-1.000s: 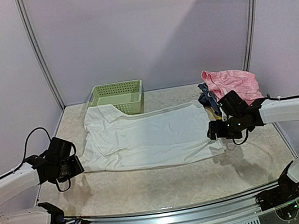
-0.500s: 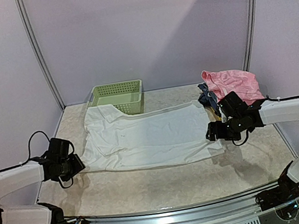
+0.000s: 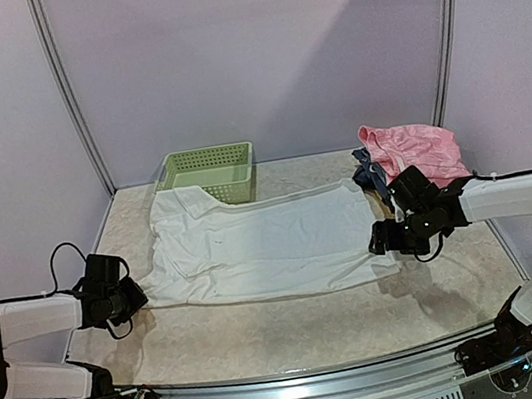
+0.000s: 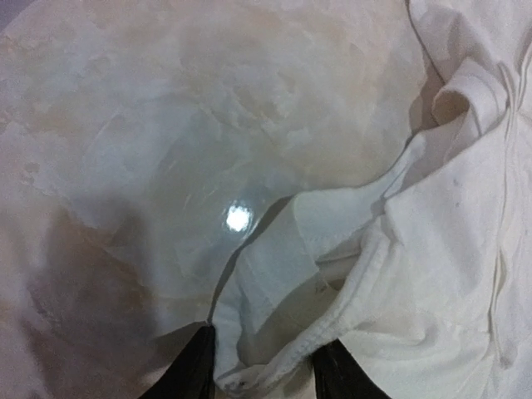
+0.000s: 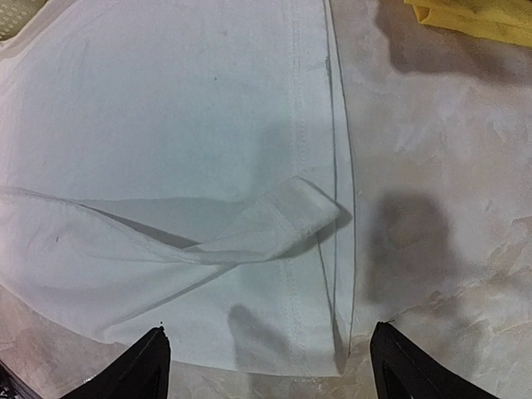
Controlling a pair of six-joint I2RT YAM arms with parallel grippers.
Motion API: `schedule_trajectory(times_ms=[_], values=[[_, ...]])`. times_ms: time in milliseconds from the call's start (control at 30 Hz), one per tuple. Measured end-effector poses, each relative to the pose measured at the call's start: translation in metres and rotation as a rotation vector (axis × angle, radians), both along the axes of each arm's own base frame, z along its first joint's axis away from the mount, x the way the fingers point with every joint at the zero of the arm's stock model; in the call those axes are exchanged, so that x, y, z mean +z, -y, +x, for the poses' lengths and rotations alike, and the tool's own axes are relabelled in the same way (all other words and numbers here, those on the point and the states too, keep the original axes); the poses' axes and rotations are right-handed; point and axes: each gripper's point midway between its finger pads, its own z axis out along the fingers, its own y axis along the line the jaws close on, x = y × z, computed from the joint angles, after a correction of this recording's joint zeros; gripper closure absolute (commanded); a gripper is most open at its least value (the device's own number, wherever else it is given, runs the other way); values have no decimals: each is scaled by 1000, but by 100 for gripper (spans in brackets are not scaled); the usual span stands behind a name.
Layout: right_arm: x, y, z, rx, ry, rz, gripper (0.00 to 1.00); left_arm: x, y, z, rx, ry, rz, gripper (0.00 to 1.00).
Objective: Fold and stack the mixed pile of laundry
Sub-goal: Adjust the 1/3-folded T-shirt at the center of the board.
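A large white shirt [image 3: 262, 240] lies spread flat across the middle of the table. The thin pink piece [image 3: 415, 148] lies crumpled at the back right. My left gripper [image 3: 135, 296] is low at the shirt's left sleeve. In the left wrist view [image 4: 264, 374] the jaws are open, with the sleeve's bunched hem [image 4: 274, 349] between the two fingers. My right gripper [image 3: 382, 239] hovers over the shirt's near right corner. In the right wrist view [image 5: 266, 366] it stands wide open above the bottom hem [image 5: 332, 249], holding nothing.
A pale green lattice basket [image 3: 209, 173] stands at the back, touching the shirt's far edge. Folded dark blue and yellow clothes [image 3: 372, 178] lie between the pink piece and my right arm, and the yellow edge [image 5: 474, 12] shows in the right wrist view. Bare marbled tabletop [image 3: 297, 331] runs along the front.
My left arm has come down and in towards the sleeve, and its jaws have narrowed round the hem. The right gripper has shifted only slightly.
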Motion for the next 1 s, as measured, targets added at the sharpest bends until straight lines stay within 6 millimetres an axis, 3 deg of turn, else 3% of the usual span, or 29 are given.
schedule_trajectory(times_ms=[167, 233, 633, 1000], values=[[1, 3, -9, 5, -22, 0, 18, -2, 3, 10, -15, 21, -13, 87], [2, 4, -14, 11, -33, 6, 19, -3, 4, 12, -24, 23, -19, 99], [-2, 2, -37, 50, -109, 56, 24, 3, 7, 13, -46, 39, -30, 100], [-20, 25, -47, 3, -197, 68, 34, 7, 6, 9, -46, 39, -25, 100]])
